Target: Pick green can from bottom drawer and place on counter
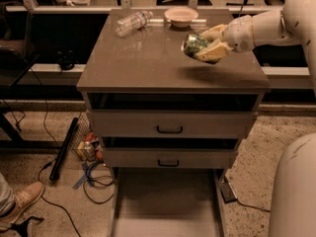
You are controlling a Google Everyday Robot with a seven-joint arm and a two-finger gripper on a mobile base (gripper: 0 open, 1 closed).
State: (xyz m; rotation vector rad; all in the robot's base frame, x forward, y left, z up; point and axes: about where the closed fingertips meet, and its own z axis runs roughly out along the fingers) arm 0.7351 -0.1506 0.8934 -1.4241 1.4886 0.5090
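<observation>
Counter: glossy grey-brown square counter slab
Can: shiny mottled green can, metal
Gripper: cream two-finger gripper around it, above the counter's right side
Drawer: grey-beige flat bottom drawer

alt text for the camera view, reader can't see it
The robot's tool holds the green can above the right side of the counter, with the bottom drawer pulled out below. A clear bottle lies on its side and a bowl sits near the counter's back edge.

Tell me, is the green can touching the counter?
Apart. The camera view shows the pincer holding the green can above the counter, shadow beneath.
</observation>
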